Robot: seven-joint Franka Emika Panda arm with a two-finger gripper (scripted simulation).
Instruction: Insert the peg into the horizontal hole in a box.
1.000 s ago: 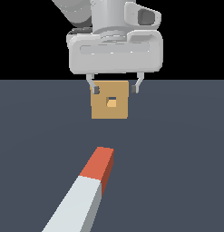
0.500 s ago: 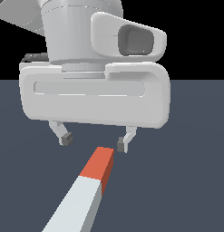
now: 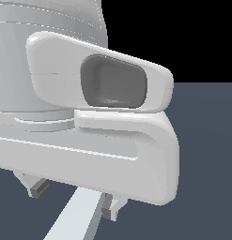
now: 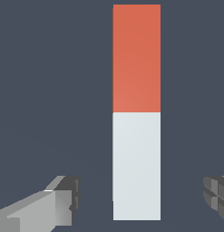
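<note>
Peg flat on the dark surface, straddled by the spread claw.

The peg (image 4: 136, 136) was seen lying between the fingertips (image 4: 63, 201) of the gripper (image 4: 140, 199), untouched; its red end was pointed toward 12 o'clock in the wrist view.

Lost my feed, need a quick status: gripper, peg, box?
Gripper open, fingers either side of the peg, no contact visible. Peg flat on floor. Box not visible; arm blocks exterior view.

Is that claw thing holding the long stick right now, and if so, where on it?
Nothing is held. The gripper is open, its fingers standing apart on either side of the peg near its pale end, with gaps showing between them and it.
</note>
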